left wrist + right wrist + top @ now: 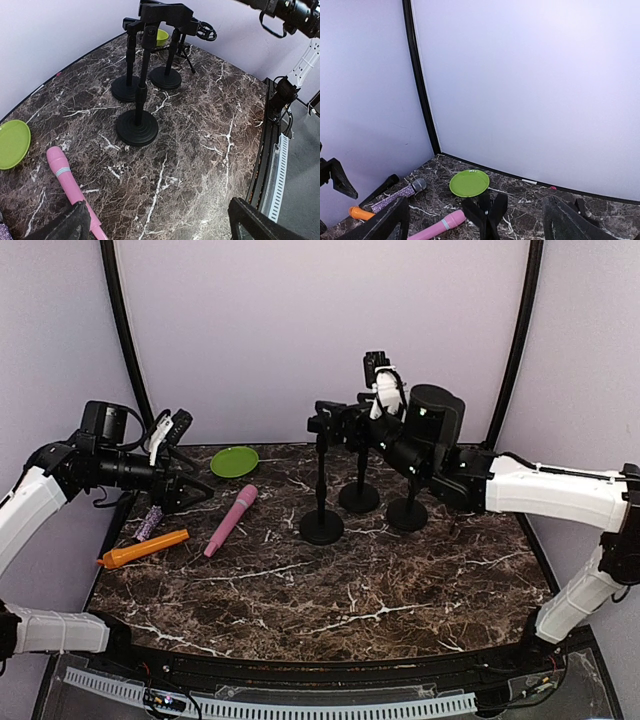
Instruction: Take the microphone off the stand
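Observation:
Three black stands rise mid-table; the front stand (321,525) carries an empty forked clip (487,210) on top. My right gripper (327,423) hovers at that clip, open, with the clip between its fingers (382,225) and nothing in it. A pink microphone (231,521) lies flat on the marble left of the stands, also seen in the left wrist view (69,181) and the right wrist view (440,225). My left gripper (195,490) hangs open and empty over the table's left side, high above the marble, fingers (62,227) wide apart.
An orange microphone (142,549) and a purple glitter microphone (150,523) lie at the left edge, a black one (380,189) beside them. A green plate (234,461) sits at the back left. The two other stands (359,497) (407,514) stand behind the front one.

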Controlling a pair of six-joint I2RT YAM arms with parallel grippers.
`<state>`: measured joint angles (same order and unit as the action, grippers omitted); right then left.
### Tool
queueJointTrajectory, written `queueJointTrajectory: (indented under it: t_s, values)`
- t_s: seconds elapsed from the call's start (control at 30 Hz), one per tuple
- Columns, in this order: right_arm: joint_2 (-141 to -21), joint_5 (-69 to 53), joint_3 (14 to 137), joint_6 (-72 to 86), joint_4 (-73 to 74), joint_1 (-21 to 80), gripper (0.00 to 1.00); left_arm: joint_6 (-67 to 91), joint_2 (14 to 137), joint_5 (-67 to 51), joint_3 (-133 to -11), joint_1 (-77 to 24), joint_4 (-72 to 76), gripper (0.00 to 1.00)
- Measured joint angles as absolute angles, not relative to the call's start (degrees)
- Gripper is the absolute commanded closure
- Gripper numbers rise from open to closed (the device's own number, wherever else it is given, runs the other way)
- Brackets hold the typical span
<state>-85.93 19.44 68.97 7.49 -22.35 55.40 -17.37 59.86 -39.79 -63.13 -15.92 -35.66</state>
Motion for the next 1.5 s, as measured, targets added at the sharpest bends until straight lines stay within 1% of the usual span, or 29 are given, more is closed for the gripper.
queueJointTrajectory:
  t_s: [0.1, 0.37, 0.57, 0.63, 0.7, 0.73, 0.83, 0.87, 0.93, 1.23, 1.33, 1.5]
  values:
    - [-88.92, 18.81, 77.91, 8.21, -17.1, 54.24, 0.16, -17.34, 60.75, -40.47, -64.12, -14.7, -37.47, 0.01]
    - [-100.36, 18.87, 91.57, 9.82, -4.4, 52.53, 0.36, -17.8, 60.36, -43.81, -64.62, -13.63, -41.01, 0.01]
    - [-103.53, 18.92, 93.21, 11.66, 3.11, 51.66, 0.49, -17.87, 58.61, -44.34, -64.62, -13.23, -41.12, 0.01]
    - [-103.5, 18.81, 93.21, 12.58, 3.55, 51.46, 0.54, -17.87, 58.13, -44.38, -64.62, -13.06, -41.12, 0.01]
    - [-103.5, 18.55, 93.21, 12.82, 3.53, 51.46, 0.57, -17.87, 57.82, -44.45, -64.62, -13.02, -41.1, 0.01]
    - [-103.48, 18.39, 93.21, 13.1, 3.53, 51.46, 0.56, -17.87, 57.74, -44.53, -64.62, -13.02, -41.1, 0.01]
    - [-103.46, 17.74, 93.21, 13.56, 3.57, 51.44, 0.25, -17.82, 57.63, -44.75, -64.62, -13.02, -41.04, 0.01]
    - [-103.46, 17.3, 93.19, 13.96, 3.77, 51.42, 0.17, -17.82, 57.58, -44.82, -64.62, -13.02, -40.99, 0.01]
    - [-103.46, 16.4, 92.92, 14.28, 4.29, 51.42, 0.13, -17.82, 57.47, -45.04, -64.62, -13.02, -40.97, 0.01]
    - [-99.7, 13.58, 92.97, 14.11, 5.54, 51.03, 0.11, -17.82, 57.19, -45.34, -64.62, -13.02, -40.86, 0.01]
    - [-98.3, 13.26, 94.11, 14.2, 5.69, 50.24, 0.17, -17.82, 57.19, -45.5, -64.62, -13.02, -40.86, 0.01]
    - [-98.41, 14.24, 95.98, 14.63, 7.01, 49.28, 0.31, -17.8, 57.19, -45.67, -64.62, -13.02, -40.84, 0.01]
